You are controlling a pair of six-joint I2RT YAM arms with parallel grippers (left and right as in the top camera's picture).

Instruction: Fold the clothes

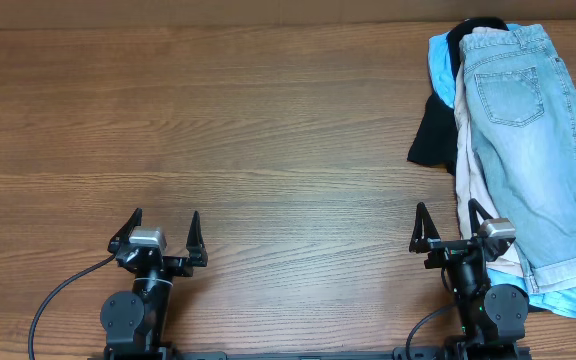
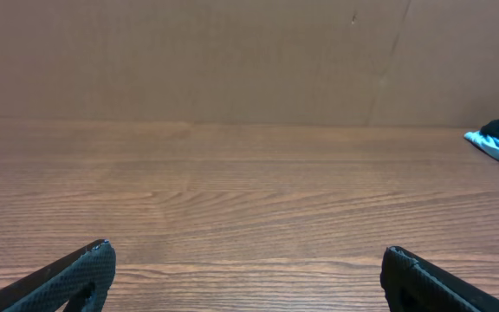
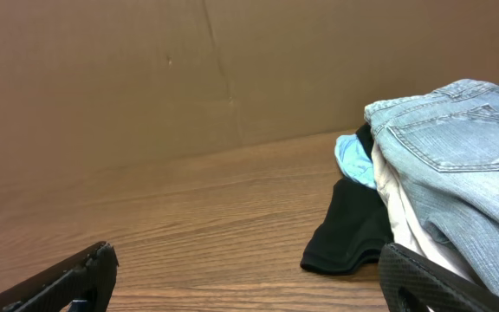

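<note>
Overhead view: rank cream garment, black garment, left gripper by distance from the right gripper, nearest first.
From the right gripper:
1. cream garment: right beside its right-hand finger, on the pile's inner edge.
2. black garment: farther up the table, roughly straight ahead.
3. left gripper: far across the table, on the opposite side.
</note>
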